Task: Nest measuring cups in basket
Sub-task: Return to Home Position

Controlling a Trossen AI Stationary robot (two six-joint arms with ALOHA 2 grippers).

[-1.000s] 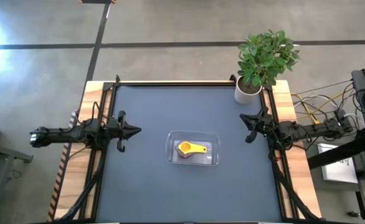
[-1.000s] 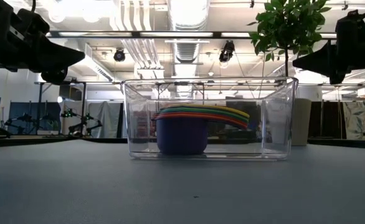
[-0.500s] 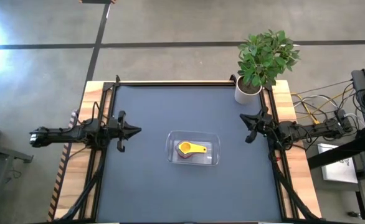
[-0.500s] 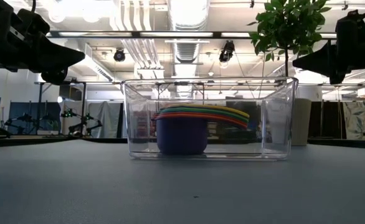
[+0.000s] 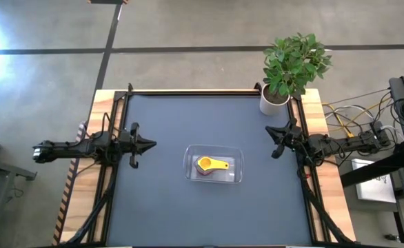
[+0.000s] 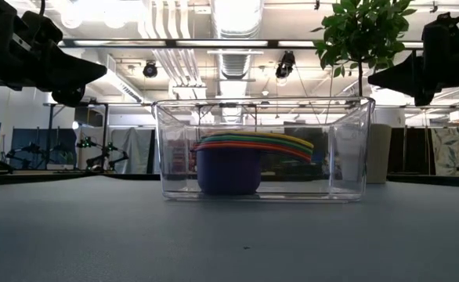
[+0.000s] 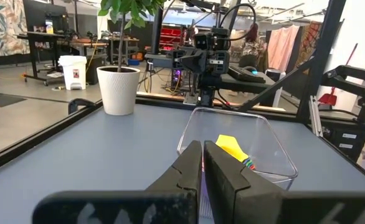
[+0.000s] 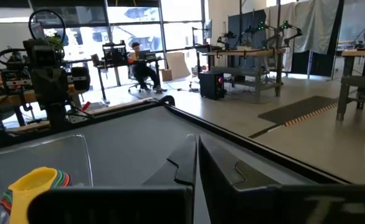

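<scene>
As measuring cups (image 5: 211, 165) sit in the basket (image 5: 234, 176), left gripper (image 5: 152, 144) and right gripper (image 5: 274, 141), closed, flank it.

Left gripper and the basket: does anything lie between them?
No. In the high view, only bare tabletop separates the left gripper from the basket.

Materials and finishes across the work surface.
Clear, glossy, smooth plastic for the basket (image 6: 347, 149); opaque, smooth coloured plastic for the nested measuring cups (image 5: 211, 164); matt, even dark grey covering on the table (image 5: 174, 117); bare light wood on the side strips (image 5: 317, 114); matt white plant pot (image 7: 119, 90).
</scene>
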